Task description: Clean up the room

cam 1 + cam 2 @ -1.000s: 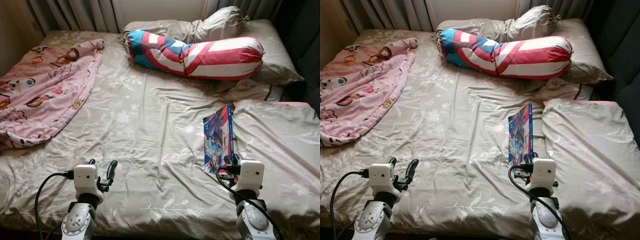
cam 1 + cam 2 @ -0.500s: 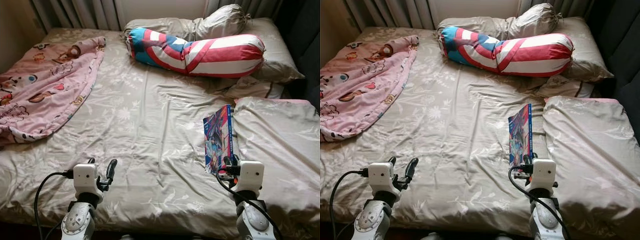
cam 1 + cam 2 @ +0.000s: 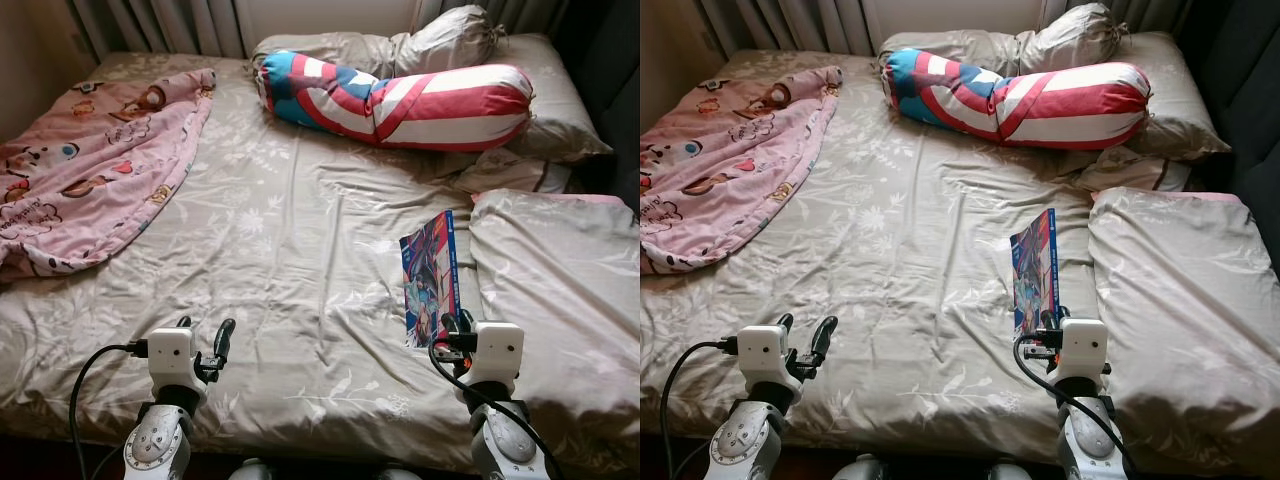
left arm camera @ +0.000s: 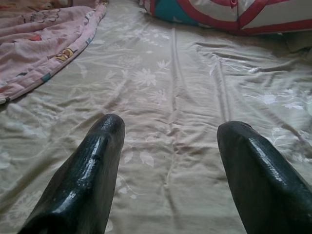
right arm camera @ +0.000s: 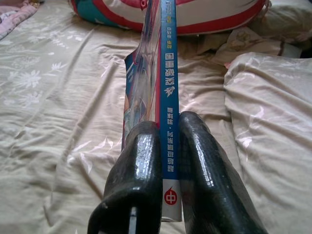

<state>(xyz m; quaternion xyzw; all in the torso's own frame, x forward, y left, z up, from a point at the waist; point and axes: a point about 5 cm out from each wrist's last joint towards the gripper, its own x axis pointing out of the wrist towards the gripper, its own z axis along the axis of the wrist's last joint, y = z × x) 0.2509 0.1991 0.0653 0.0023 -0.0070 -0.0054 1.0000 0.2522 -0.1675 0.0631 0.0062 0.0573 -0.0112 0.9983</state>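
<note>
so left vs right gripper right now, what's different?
The left gripper is open with nothing between its fingers; the right gripper is shut on the book, clamping its spine. The left gripper hovers over bare sheet near the bed's front edge; the right gripper holds the book on edge beside the folded blanket. Both are raised, pointing toward the striped bolster.

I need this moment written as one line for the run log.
right tool: shut on book, held over bed | left tool: open, empty | pink blanket, striped bolster: on bed
</note>
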